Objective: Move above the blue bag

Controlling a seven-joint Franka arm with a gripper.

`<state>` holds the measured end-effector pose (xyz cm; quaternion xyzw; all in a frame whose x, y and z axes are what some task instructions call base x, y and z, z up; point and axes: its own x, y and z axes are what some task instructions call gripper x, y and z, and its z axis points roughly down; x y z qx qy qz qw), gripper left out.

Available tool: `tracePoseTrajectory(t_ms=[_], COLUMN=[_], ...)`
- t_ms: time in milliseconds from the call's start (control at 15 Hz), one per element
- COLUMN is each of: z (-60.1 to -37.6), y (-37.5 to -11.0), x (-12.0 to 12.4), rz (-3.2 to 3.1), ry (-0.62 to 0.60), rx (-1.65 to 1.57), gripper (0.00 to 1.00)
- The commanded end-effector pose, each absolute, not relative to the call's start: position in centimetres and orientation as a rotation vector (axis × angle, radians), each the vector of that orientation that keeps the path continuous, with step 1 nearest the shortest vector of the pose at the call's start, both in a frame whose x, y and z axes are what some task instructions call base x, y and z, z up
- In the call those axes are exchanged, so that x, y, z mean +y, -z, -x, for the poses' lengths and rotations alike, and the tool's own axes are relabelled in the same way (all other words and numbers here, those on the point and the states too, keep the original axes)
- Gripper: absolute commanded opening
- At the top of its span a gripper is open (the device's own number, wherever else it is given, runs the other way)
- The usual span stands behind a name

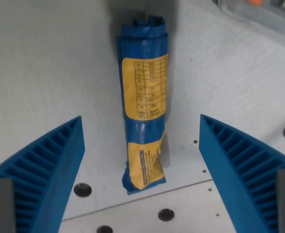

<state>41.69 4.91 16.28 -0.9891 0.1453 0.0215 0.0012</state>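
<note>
Now | hand (pixel 141 128) wide apart, empty | blue bag (pixel 144 102) between fingers (pixel 50 170), untouched

A blue bag (pixel 144 102) lies on the grey perforated table (pixel 50 63).

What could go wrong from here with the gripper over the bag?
The bag lies lengthwise between the open fingers, roughly centred, but a descent could clip its folded lower end. It is rolled and may shift if nudged. Clutter at the wrist view's top right corner could be caught in a sideways move.
</note>
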Motion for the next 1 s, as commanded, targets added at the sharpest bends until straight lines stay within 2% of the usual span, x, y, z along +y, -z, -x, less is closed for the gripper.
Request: tracePoseTrajectory(t_ms=[67,1000], z=[-41.0,-40.2], y=[-15.4,-13.9], x=[5.5,5.7], rz=[3.046,3.049], ry=[0.065,0.067], rx=[0.601,0.559], gripper=[1.0,1.0])
